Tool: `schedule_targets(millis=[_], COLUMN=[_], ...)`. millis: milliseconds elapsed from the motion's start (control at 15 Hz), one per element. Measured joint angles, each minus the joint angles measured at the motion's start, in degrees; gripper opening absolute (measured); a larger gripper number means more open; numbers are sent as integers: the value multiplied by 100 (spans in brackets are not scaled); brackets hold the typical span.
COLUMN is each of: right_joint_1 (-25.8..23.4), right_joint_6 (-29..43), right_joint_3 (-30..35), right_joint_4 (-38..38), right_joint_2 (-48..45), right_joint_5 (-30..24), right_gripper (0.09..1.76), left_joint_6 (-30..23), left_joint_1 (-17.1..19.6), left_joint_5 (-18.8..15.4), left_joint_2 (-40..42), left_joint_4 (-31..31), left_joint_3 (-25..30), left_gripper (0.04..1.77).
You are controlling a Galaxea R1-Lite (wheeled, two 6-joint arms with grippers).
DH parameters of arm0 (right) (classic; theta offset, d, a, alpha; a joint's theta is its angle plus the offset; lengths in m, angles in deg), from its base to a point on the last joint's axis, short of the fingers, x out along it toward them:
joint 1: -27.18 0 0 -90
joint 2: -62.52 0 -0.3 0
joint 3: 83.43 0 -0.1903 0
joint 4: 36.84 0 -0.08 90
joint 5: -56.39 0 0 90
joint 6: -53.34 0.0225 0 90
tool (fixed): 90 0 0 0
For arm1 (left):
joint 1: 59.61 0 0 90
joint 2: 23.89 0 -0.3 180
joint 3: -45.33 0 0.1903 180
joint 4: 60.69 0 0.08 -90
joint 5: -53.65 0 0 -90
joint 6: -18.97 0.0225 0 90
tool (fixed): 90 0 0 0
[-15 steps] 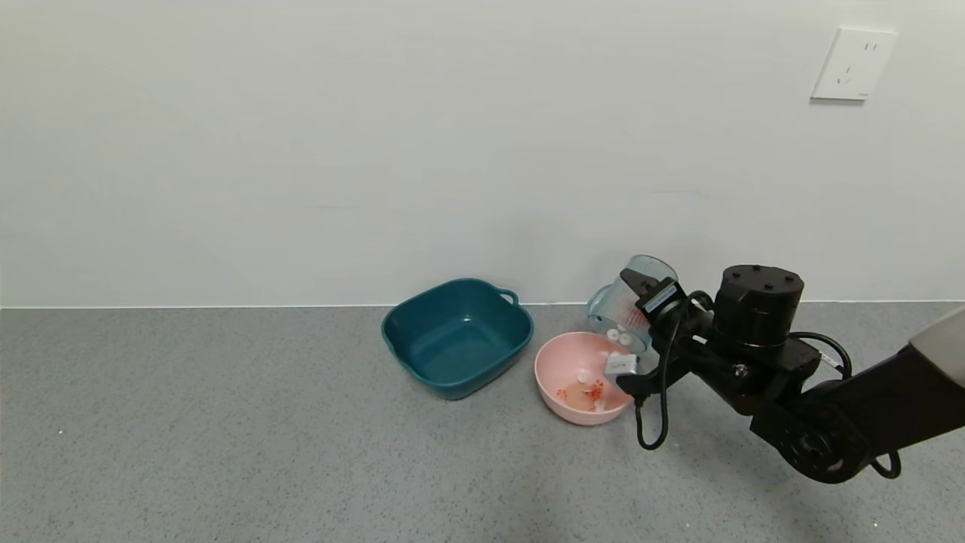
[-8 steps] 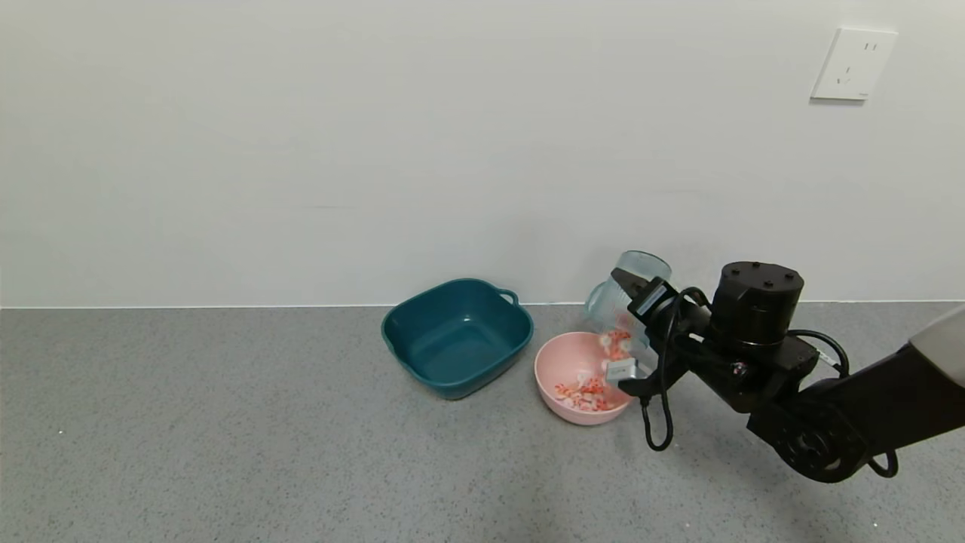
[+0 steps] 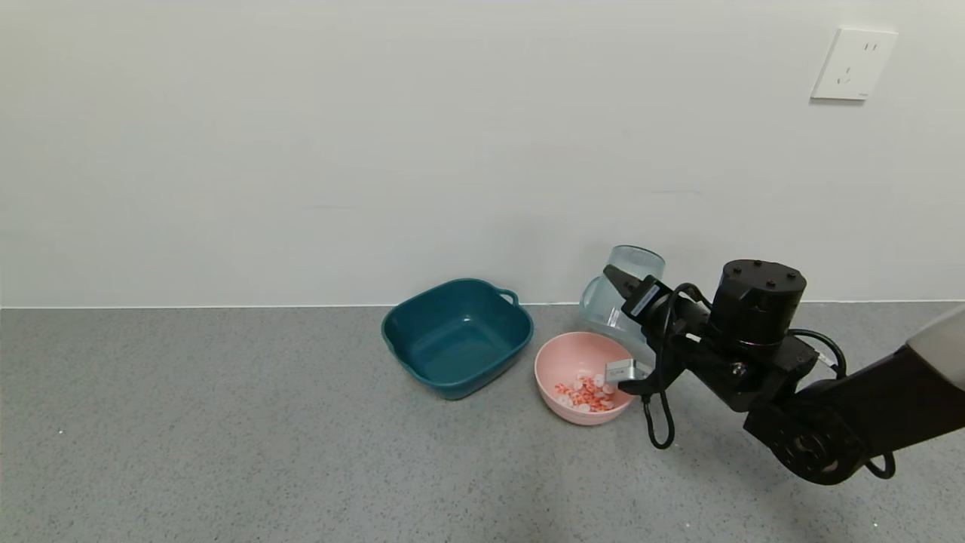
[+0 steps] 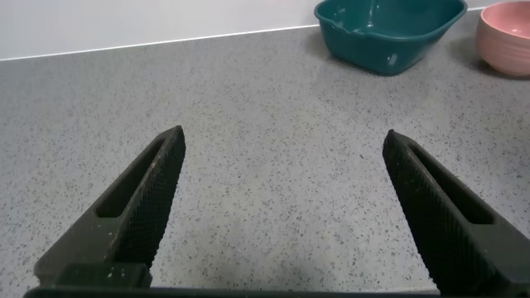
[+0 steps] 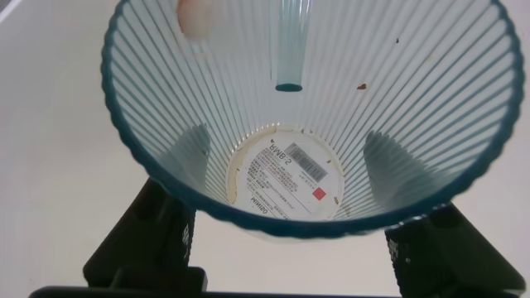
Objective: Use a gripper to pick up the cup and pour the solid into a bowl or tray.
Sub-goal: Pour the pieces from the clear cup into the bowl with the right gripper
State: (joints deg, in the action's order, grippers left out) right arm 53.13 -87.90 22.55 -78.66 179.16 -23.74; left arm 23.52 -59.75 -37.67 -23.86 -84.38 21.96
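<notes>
My right gripper (image 3: 624, 326) is shut on the translucent blue-green cup (image 3: 620, 296) and holds it tipped over the far right rim of the pink bowl (image 3: 546, 354). The orange-red and white solid (image 3: 589, 394) lies in the bottom of the bowl. In the right wrist view the ribbed cup (image 5: 306, 108) looks empty, its labelled bottom showing, with the gripper (image 5: 290, 178) clamped on both sides of it. My left gripper (image 4: 283, 145) is open and empty low over the grey counter, away from the bowl (image 4: 507, 29).
A dark teal squarish tub (image 3: 456, 335) stands just left of the pink bowl and also shows in the left wrist view (image 4: 389, 25). The white wall rises close behind the cup, with an outlet (image 3: 853, 64) at upper right. Grey counter stretches left and toward the front.
The right gripper has tipped the cup further and raised it slightly. The pieces have fallen out of the cup into the pink bowl, and the cup now looks empty.
</notes>
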Motion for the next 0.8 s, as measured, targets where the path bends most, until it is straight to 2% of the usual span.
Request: schedule_targets(millis=[333,800], right_joint_1=[37,41], right_joint_6=[161,1250], right_joint_3=[22,74], right_joint_4=[16,39], right_joint_2=[-2,-123], right_joint_5=[9,83], right_gripper=[131,131], left_joint_6=[0,-1], left_joint_1=[-5,-2], left_joint_5=[0,0], left_joint_2=[0,0], left_joint_4=[-2,-2], left_joint_3=[0,0], left_gripper=[172,172])
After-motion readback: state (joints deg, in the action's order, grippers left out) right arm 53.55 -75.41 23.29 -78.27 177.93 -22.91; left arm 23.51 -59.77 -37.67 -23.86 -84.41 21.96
